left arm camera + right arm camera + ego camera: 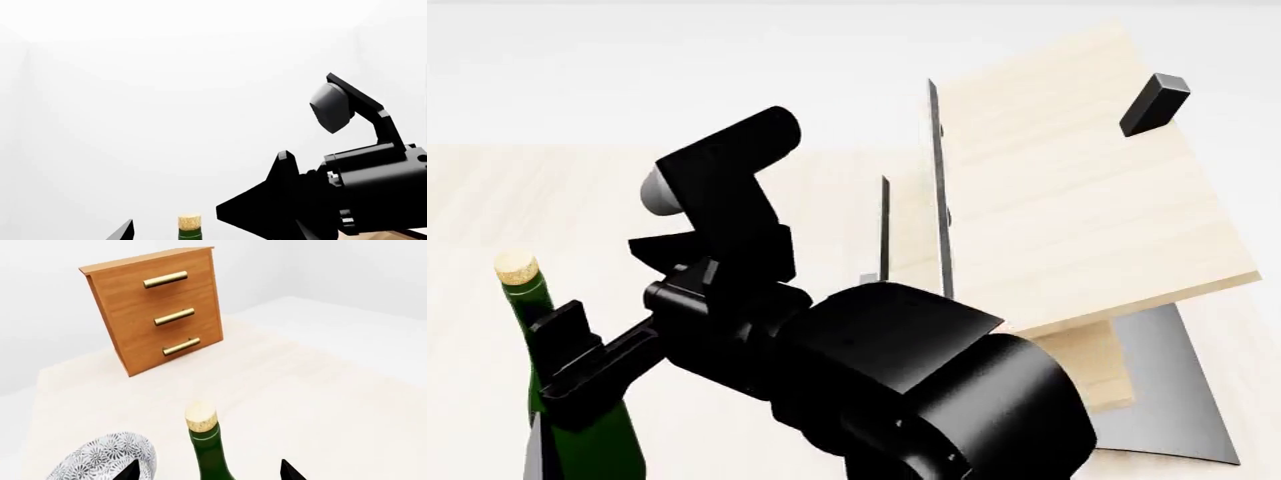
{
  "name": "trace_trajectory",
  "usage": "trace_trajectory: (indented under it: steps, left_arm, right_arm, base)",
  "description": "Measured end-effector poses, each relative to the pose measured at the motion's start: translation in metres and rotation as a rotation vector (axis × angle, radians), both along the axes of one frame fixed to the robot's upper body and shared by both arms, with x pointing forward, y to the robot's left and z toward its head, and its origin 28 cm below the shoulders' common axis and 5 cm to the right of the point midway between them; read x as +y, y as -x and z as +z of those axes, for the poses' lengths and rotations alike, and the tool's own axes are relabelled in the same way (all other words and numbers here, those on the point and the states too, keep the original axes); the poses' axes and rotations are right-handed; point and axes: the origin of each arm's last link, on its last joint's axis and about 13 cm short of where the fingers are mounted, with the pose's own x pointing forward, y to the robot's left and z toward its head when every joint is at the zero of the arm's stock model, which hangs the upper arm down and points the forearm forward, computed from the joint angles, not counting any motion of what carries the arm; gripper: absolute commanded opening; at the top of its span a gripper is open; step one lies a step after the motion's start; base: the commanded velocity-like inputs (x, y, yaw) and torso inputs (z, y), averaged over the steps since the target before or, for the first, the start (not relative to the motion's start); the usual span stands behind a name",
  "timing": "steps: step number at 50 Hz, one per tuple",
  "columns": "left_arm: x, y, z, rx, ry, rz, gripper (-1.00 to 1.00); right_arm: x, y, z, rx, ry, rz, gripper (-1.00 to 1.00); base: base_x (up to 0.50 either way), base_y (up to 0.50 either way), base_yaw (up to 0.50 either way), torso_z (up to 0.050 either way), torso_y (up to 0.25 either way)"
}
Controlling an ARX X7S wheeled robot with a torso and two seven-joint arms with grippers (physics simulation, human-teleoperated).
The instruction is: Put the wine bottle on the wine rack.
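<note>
**A:** Start at the right hand (567, 350). It's at the shoulder of the wine bottle (531, 300), one black finger across the front of the green glass.

**B:** Is it clamped?

**A:** I can't tell. In the right wrist view the two fingertips (133, 471) stand on either side of the neck with pale table (333, 390) showing in the gaps. Any contact would be lower down, out of view.

**B:** And the left hand?

**A:** Its wrist view shows two dark fingertips, one on either side of the cork (189, 222). That hand is spread.

**B:** Where's the bottle?

**A:** Upright, cork on top, at the far left of the head view. The right arm (894, 380) fills the space between it and the wine rack (1068, 200).

**B:** So it's not racked.

**A:** No. The tilted pale boards are bare, with the black peg (1154, 103) up top and the grey metal base (1174, 390) below. The bottle is well apart from all of it.

**B:** Anything else nearby?

**A:** A brown drawer cabinet (157, 310) stands farther back on the table, and a grey patterned rounded object (100, 460) sits just beside the bottle.

**B:** Your verdict?

**A:** It's early. At best the bottle is gripped. The carry across, the tilt and the placement on the boards all look still to do.
</note>
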Motion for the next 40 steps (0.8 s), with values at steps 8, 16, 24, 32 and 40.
trace_trajectory:
  steps: [8,16,24,32,40]
  left_arm:
    - [0.0,0.0,0.0,0.0,0.0,-0.002,1.0]
    - [0.0,0.0,0.0,0.0,0.001,-0.003,1.0]
    - [0.0,0.0,0.0,0.001,0.001,-0.004,1.0]
    - [-0.001,0.0,-0.001,0.003,0.001,-0.006,1.0]
    - [-0.001,-0.001,-0.001,0.006,0.001,-0.009,1.0]
  right_arm:
    - [0.009,-0.008,-0.005,0.004,-0.001,0.003,1.0]
    - [0.017,-0.014,-0.012,0.013,-0.001,0.008,1.0]
    - [0.024,-0.02,-0.02,0.023,-0.002,0.014,1.0]
    - [0.031,-0.023,-0.025,0.015,-0.007,0.021,1.0]
    - [0.039,-0.028,-0.03,-0.009,-0.03,0.016,1.0]
  base:
    - [0.0,0.0,0.0,0.0,0.0]
    - [0.0,0.0,0.0,0.0,0.0]
    - [0.0,0.0,0.0,0.0,0.0]
    - [0.0,0.0,0.0,0.0,0.0]
    - [0.0,0.0,0.0,0.0,0.0]
